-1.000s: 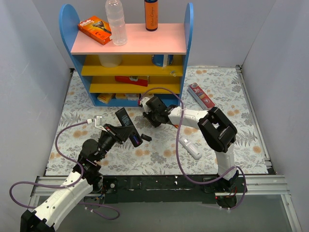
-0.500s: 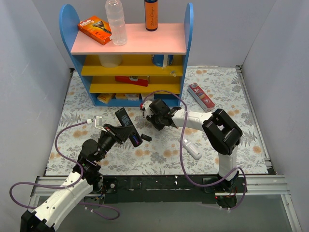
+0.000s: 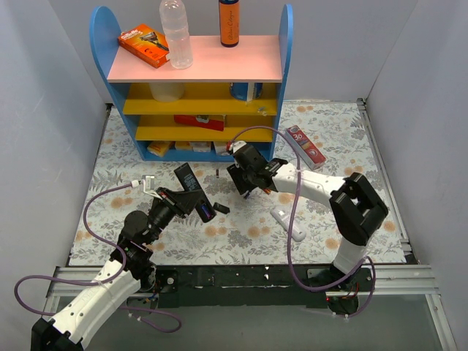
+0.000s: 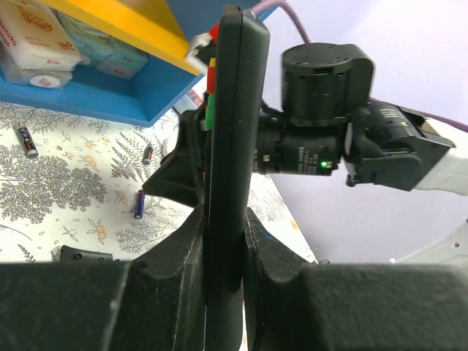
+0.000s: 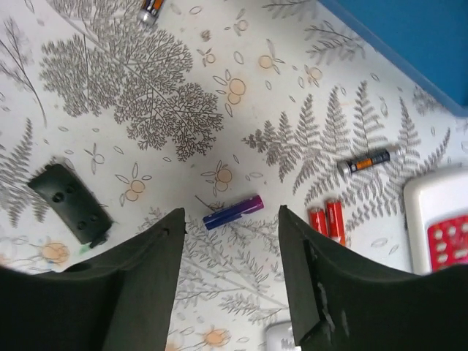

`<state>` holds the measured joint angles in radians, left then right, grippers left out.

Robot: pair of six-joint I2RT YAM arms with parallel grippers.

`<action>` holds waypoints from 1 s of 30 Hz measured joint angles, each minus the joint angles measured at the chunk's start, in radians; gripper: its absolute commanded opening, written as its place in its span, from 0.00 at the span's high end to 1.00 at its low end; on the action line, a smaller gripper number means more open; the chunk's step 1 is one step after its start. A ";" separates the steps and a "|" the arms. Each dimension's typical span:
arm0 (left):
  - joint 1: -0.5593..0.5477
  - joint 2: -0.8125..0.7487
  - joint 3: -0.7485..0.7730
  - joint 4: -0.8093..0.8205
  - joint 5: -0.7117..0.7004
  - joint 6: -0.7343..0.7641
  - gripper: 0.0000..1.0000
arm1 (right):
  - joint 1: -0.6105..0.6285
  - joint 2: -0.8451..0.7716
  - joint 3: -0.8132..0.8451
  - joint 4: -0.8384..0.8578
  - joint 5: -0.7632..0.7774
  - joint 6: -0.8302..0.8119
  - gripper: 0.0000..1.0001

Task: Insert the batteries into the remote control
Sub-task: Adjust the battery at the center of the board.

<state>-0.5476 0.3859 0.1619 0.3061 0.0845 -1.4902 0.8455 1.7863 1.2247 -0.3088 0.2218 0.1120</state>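
Bare mat (image 5: 110,73) around purple battery (image 5: 234,211) inside spread right pincer (image 5: 231,219); black cover (image 5: 69,205) one side, red cells (image 5: 327,219), white remote (image 5: 439,227) the other

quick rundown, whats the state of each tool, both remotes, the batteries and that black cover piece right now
left tool, shut on the black remote
black remote, held flat, off the table
right tool, open, over the purple battery
purple battery, lying loose on the table
red batteries, two side by side on the table, by the white remote
white remote, lying buttons up
black cover piece, loose on the table
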 measured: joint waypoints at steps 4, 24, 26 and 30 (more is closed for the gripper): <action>0.000 0.006 0.000 0.000 -0.001 -0.006 1.00 | -0.004 -0.070 -0.039 0.001 0.020 0.164 0.41; 0.000 0.010 0.000 -0.001 -0.002 -0.027 1.00 | -0.006 0.019 -0.124 0.054 0.060 0.620 0.54; 0.000 0.007 0.000 -0.007 -0.003 -0.028 1.00 | -0.006 0.022 -0.124 0.071 0.064 0.635 0.54; 0.000 -0.005 0.000 -0.018 -0.006 -0.028 1.00 | -0.006 0.029 -0.124 0.093 0.082 0.656 0.54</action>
<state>-0.5476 0.3809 0.1619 0.2878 0.0788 -1.5185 0.8398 1.8156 1.1007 -0.2161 0.3035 0.7681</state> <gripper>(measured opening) 0.170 0.465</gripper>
